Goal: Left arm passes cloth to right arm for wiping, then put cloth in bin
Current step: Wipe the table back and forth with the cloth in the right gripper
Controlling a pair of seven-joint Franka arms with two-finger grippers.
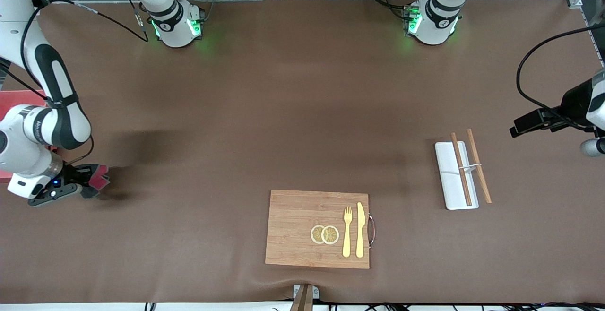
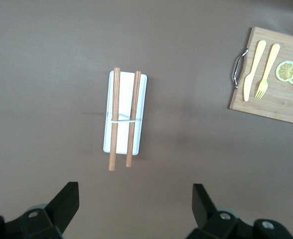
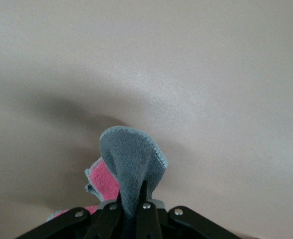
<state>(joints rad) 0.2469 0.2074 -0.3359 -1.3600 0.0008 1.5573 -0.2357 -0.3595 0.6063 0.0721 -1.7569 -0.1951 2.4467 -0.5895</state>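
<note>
My right gripper (image 1: 89, 184) is shut on the cloth (image 1: 99, 179), low over the brown table at the right arm's end. In the right wrist view the cloth (image 3: 131, 154) stands up grey between the shut fingers, with its crimson side (image 3: 105, 181) showing beside them. I cannot tell whether it touches the table. The salmon-pink bin (image 1: 19, 99) lies at the table's edge beside this gripper, mostly hidden by the right arm. My left gripper (image 2: 135, 209) waits open and empty, high over the table at the left arm's end, near the white tray.
A white tray (image 1: 449, 178) with two wooden chopsticks (image 1: 461, 169) lies toward the left arm's end. A wooden cutting board (image 1: 293, 228) with a metal handle, lemon slices (image 1: 324, 234), a yellow fork and a knife sits near the front edge.
</note>
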